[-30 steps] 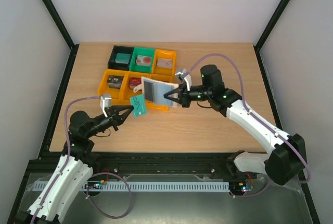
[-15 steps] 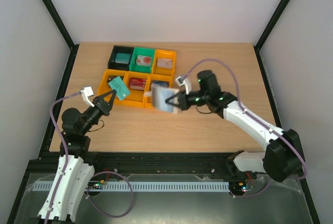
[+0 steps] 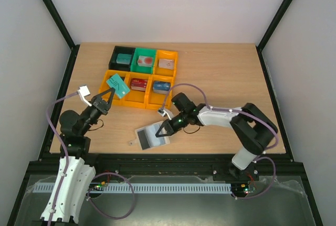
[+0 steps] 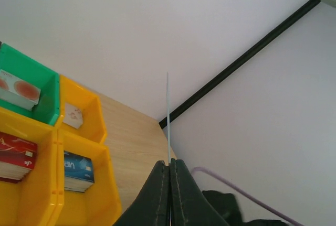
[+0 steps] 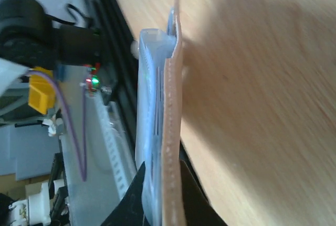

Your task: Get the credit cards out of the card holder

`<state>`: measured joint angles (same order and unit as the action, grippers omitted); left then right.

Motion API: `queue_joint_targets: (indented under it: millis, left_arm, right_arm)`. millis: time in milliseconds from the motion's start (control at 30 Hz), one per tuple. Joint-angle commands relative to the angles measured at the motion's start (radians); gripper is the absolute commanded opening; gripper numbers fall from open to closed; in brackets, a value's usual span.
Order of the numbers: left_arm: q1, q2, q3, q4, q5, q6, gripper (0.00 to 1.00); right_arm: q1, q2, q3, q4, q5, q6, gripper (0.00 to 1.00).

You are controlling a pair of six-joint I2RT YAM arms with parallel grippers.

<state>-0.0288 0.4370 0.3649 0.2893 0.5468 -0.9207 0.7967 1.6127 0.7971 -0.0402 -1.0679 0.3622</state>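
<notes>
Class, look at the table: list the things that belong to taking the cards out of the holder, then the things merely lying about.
Belong to the job:
- teal card, pinched in the left gripper
- card holder, gripped by the right gripper

Lying about:
- orange bins
- green bin
- black bin

Wooden table, black bin beside green bin, orange bins adjoining, red box inside one
</notes>
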Motion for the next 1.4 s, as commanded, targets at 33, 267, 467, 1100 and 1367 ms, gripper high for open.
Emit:
queue_joint_targets:
  millis: [33, 267, 467, 1100, 1367]
  left_arm:
    - [0.006, -0.015, 0.001, 0.055, 0.059, -0.002, 0.02]
    - [0.004, -0.013, -0.024, 0.102, 0.098, -0.008, 0.02]
    - [-0.021, 0.0, -0.039, 0.238, 0.239, 0.081, 0.02]
    - [-0.052, -0.001, -0.011, 0.406, 0.344, 0.038, 0.02]
    - [-0.061, 0.003, -0.019, 0.411, 0.337, 0.03, 0.02]
  right_arm:
    - [-0.029, 0.071, 0.061, -0.154, 0.082, -0.068, 0.12]
    - [-0.107, -0.029, 0.11, -0.376, 0.409, -0.091, 0.59]
    - [-0.107, -0.188, 0.28, -0.617, 0.683, -0.205, 0.74]
    - [0.057, -0.24, 0.236, 0.654, 0.13, 0.22, 0.72]
    - [0.081, -0.212, 0.232, 0.617, 0.135, 0.195, 0.09]
